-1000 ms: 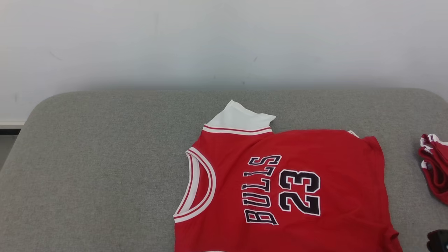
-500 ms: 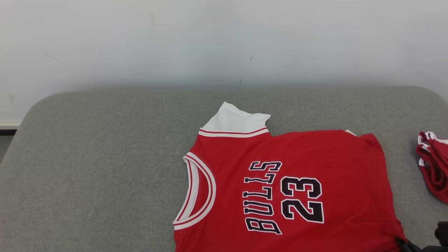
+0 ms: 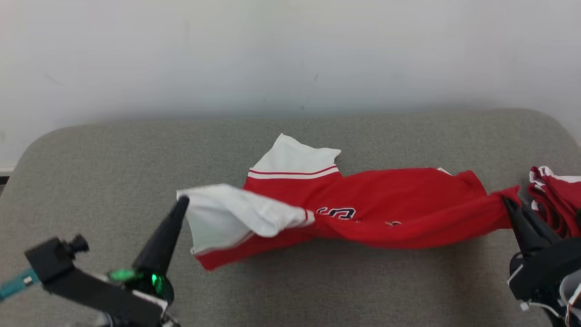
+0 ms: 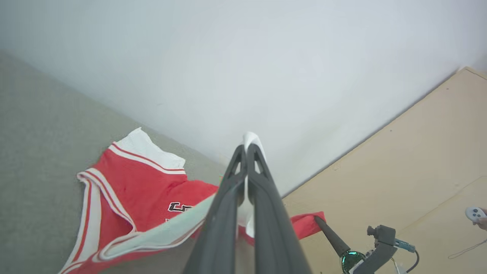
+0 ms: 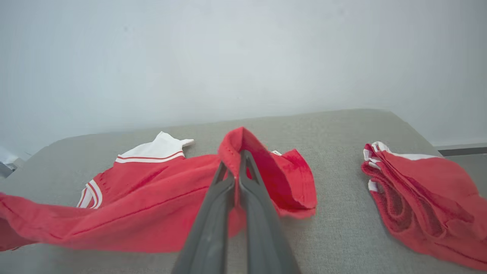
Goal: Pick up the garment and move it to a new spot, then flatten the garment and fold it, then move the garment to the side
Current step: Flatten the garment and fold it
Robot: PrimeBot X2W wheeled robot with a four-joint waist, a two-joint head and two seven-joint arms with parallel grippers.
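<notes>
The shirt [image 3: 386, 200] is a red sports jersey without sleeves. It has white bands with thin red lines at the neck and the arm openings, and black letters with a white outline, of which a few show in the head view. Its white inside shows at the left end, where the cloth is turned over. The far part of the shirt lies on the grey cushion [image 3: 104, 172], with one white shoulder piece pointing toward the wall. The near edge is held up above the cushion and stretches as a long roll between the two claws.

The left claw [image 3: 181, 200] is closed on the white corner at the left end of the shirt. The right claw [image 3: 507, 202] is closed on the red corner at the right end. Just beside the right claw lies a pile of red clothes [image 3: 556, 204], apart from the shirt.
</notes>
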